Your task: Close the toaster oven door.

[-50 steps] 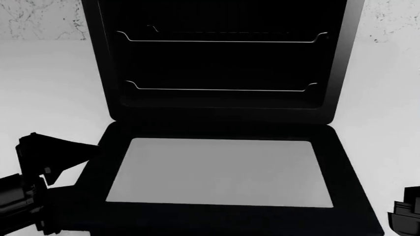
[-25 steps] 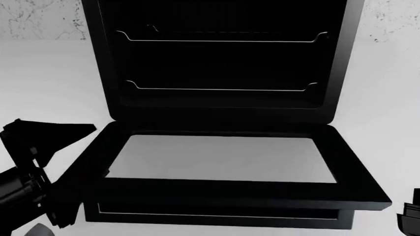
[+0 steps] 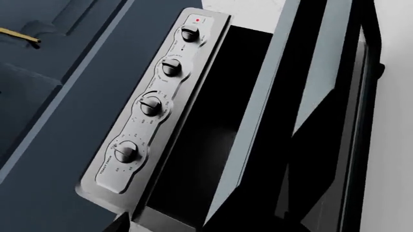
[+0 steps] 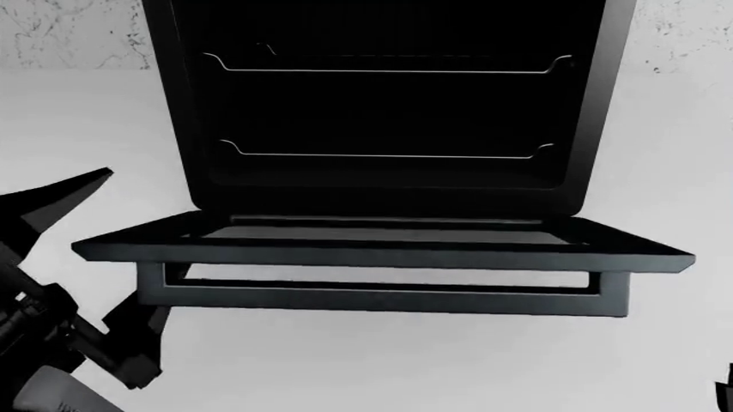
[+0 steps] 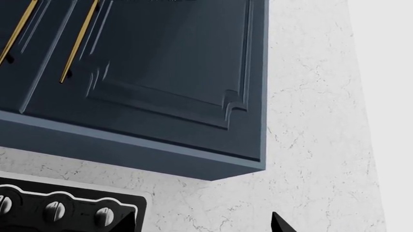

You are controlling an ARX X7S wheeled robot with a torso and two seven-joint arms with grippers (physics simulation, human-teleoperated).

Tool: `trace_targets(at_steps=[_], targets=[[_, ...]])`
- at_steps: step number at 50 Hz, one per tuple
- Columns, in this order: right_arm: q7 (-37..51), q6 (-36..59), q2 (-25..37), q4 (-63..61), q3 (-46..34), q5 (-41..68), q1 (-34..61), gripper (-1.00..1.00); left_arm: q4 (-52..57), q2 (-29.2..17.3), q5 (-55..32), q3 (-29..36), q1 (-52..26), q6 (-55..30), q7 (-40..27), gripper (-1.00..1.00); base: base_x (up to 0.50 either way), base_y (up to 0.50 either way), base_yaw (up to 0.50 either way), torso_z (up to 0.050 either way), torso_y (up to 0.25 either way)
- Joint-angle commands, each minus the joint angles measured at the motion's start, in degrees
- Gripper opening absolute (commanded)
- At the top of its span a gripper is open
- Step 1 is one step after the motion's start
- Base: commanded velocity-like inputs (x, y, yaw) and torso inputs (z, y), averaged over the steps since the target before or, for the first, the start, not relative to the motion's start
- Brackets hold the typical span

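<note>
toaster oven door point(image 4: 384, 251) half raised, tilted well up from level, hinged at the toaster oven's point(image 4: 384, 103) mouth below two wire racks point(image 4: 387, 153).
left gripper point(image 4: 69, 283) just left of the door, spread wide, holding nothing; right gripper state can't be told. knob panel point(image 3: 152, 104) lettering too small to read.

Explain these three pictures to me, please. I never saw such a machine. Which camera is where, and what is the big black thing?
It is a simulated two-armed robot. The head camera looks down at a black toaster oven on a white counter; its door is half raised, edge-on. The left gripper shows beside the door and seems to hold nothing. The left wrist camera sees the oven's knob panel. The right wrist camera sees dark blue cabinets with brass handles; its gripper shows only as tips.
</note>
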Motion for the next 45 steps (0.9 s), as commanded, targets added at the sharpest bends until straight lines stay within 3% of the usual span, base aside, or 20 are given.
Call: trace_targets(at_steps=[1, 14, 27, 32, 38, 45], targets=[[-1.86, -0.03, -1.84, 0.01, 1.36, 0.59, 0.05, 1.0, 13.88, 4.55, -8.38, -4.21, 8.28, -13.05, -2.11, 1.0, 0.0, 0.0, 0.0, 0.0, 0.011], [-4.28, 0.0, -4.49, 0.01, 3.1, 1.17, 0.03, 1.0, 17.16, 16.29, -11.46, -5.74, 9.76, -26.37, -6.07, 1.0, 0.0, 0.0, 0.0, 0.001, 0.002], [-4.78, -0.41, -5.0, 0.01, 2.84, 0.81, 0.03, 1.0, 13.37, 29.37, -26.06, -13.7, 4.68, -40.45, -8.25, 1.0, 0.0, 0.0, 0.0, 0.0, 0.0], [-5.02, 0.18, -4.71, 0.0, 4.46, 2.02, 0.03, 1.0, 9.39, 32.08, -29.2, -16.36, -0.06, -46.51, -9.42, 1.0, 0.0, 0.0, 0.0, 0.0, 0.0], [-6.86, -0.02, -6.78, 0.0, 5.26, 2.07, 0.02, 1.0, 3.91, 33.58, -30.68, -16.65, -4.05, -46.46, -9.64, 1.0, 0.0, 0.0, 0.0, 0.0, 0.0], [-6.72, -0.38, -7.06, 0.0, 4.39, 1.3, 0.02, 1.0, -9.89, 34.46, -29.79, -14.91, -12.91, -43.7, -9.05, 1.0, 0.0, 0.0, 0.0, 0.0, 0.0]])
